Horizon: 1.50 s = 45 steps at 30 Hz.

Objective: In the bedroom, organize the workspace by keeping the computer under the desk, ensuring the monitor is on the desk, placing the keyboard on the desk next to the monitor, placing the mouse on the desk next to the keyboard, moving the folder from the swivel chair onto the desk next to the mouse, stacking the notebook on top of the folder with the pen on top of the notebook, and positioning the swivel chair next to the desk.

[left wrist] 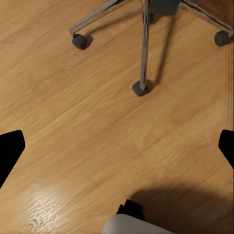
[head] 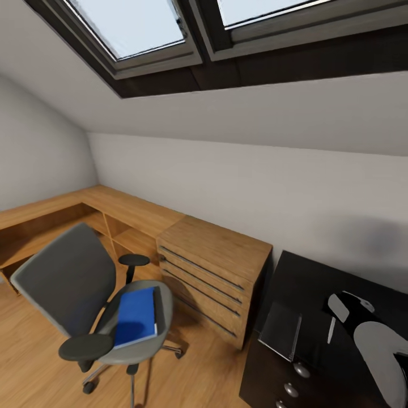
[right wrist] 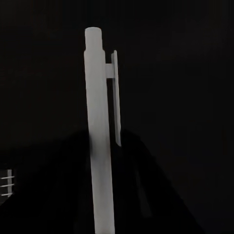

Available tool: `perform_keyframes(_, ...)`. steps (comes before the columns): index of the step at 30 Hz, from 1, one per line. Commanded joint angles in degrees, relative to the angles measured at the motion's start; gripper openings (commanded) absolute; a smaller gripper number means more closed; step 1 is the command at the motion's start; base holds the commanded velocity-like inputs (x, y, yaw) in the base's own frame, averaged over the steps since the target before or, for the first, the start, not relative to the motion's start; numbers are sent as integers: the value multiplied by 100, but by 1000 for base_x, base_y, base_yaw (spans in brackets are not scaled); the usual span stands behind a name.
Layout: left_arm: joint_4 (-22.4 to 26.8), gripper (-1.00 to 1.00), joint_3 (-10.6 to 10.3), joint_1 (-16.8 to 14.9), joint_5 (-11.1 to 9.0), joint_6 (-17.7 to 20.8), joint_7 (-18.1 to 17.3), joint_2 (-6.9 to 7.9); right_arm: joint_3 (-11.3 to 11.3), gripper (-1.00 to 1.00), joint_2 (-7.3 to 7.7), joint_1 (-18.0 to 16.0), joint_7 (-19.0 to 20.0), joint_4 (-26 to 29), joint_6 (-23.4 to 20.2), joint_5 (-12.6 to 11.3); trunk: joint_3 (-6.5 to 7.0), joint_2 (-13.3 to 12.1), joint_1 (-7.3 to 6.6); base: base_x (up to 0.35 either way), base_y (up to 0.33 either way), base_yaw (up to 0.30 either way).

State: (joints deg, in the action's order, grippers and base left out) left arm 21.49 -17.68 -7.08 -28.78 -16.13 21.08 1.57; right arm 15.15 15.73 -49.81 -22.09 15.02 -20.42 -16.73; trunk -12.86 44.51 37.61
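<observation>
Right hand: the right hand (head: 340,309) hung low over the glossy black counter (head: 317,277), with the white pen (head: 331,330) reaching down from it. Its wrist view looked straight along the pen (right wrist: 100,141), clip and all, against blackness. I judged it clamped on the pen, though the fingers themselves were not plain to see.

Left hand: the left hand (left wrist: 117,151) was spread wide, its dark fingertips (left wrist: 9,148) at either edge of its wrist view, holding nothing, above the wooden floor (left wrist: 73,122) beside the chair's chrome legs and casters (left wrist: 140,88).

Notebook: the dark glossy notebook (head: 280,330) lay flat on the counter near its front edge, just beside the pen's tip and above the knobbed drawers (head: 292,390).

Folder: the blue folder (head: 136,316) lay on the seat of the swivel chair (head: 79,283), well apart from the counter.

Chair: it stood on the floor in front of the light wooden drawer chest (head: 212,272), not drawn up to the counter.

Progress: as I judged it, little of the stack was built. The folder had yet to come across, the notebook to go on top of it, then the pen, and finally the chair.

Unseen: computer, monitor, keyboard and mouse could not be judged from here.
</observation>
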Motion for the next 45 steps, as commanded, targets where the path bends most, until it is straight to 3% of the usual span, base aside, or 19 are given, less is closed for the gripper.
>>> perform_keyframes(1,4,100,-48,-4,-44,-21,37,-4,-9,-100,1,-2,-28,9,-17,-60,-8,6,3,211,-224,0)
perform_keyframes(19,4,100,-57,-4,-46,-13,44,-35,-21,-100,-134,-2,-29,-151,-81,-58,-8,6,3,108,-126,0)
perform_keyframes(29,4,100,-32,-4,-70,-13,86,-126,-29,-100,-144,-2,-40,-263,-626,-58,-8,6,3,1,-1,0)
perform_keyframes(37,4,100,-31,-4,-74,-25,89,-137,-29,-100,-143,-2,-41,-271,-818,-58,-8,6,3,0,0,0)
perform_keyframes(45,4,100,-30,-4,-75,-30,90,-140,-33,-100,-146,-2,-41,-272,-838,-58,-152,327,179,0,0,0)
